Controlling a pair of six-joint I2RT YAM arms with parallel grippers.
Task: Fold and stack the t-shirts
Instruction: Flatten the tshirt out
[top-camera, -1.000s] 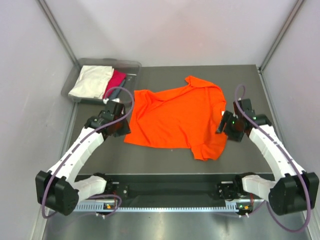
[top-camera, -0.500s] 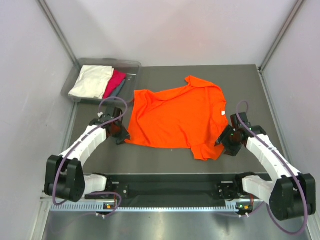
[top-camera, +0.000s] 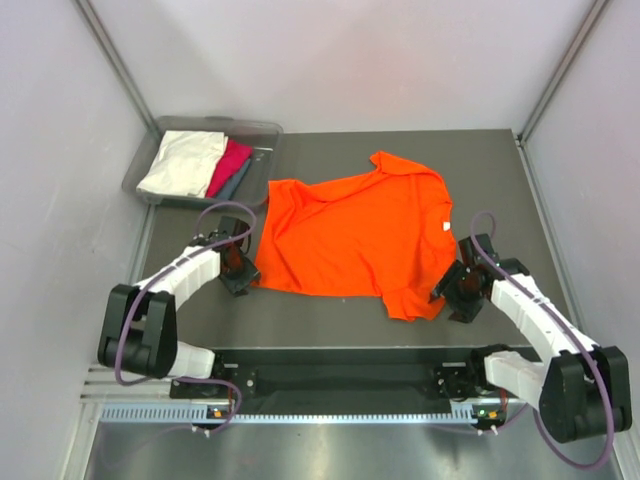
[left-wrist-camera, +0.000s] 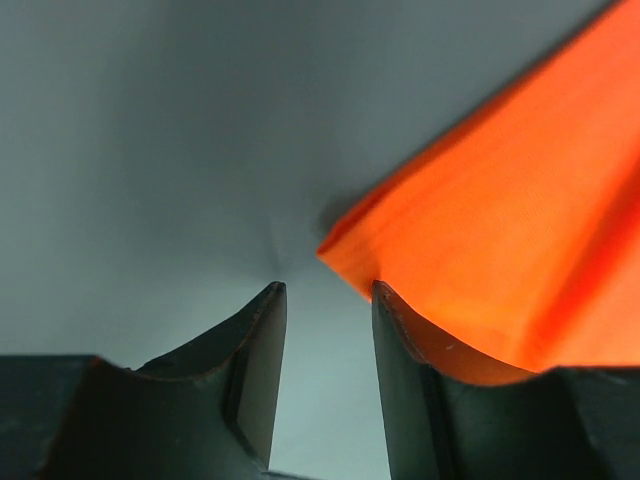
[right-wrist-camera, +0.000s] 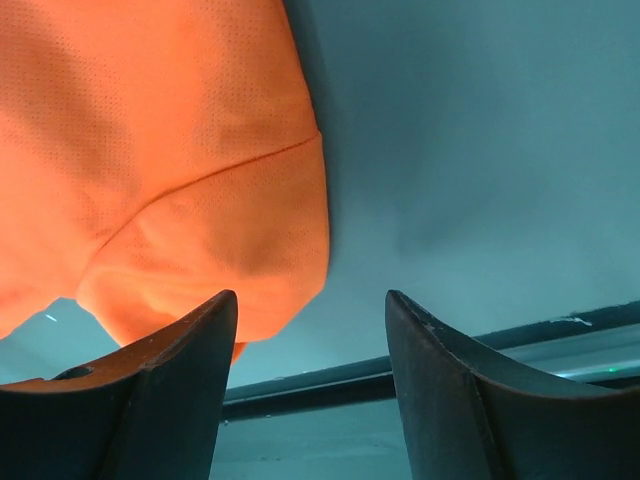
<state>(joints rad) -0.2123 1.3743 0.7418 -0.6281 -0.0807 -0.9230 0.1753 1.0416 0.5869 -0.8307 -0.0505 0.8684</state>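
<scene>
A bright orange t-shirt (top-camera: 350, 235) lies spread on the dark table. My left gripper (top-camera: 243, 280) is low at its near-left corner; in the left wrist view (left-wrist-camera: 325, 295) the jaws stand open, with the orange corner (left-wrist-camera: 480, 250) just ahead of the right finger and nothing between them. My right gripper (top-camera: 440, 293) is at the shirt's near-right corner; in the right wrist view (right-wrist-camera: 310, 300) it is open, the orange sleeve (right-wrist-camera: 200, 200) ahead of the left finger. Cream-white (top-camera: 182, 162), magenta-pink (top-camera: 230, 165) and teal-grey (top-camera: 240, 178) t-shirts lie in the bin.
A grey plastic bin (top-camera: 262, 135) stands at the back left corner of the table. Pale walls enclose the table on three sides. A black rail (top-camera: 340, 380) with the arm bases runs along the near edge.
Both grippers have drawn back toward the near edge and dropped low at the shirt's two near corners. The left jaws have opened wider. The orange shirt has not moved.
</scene>
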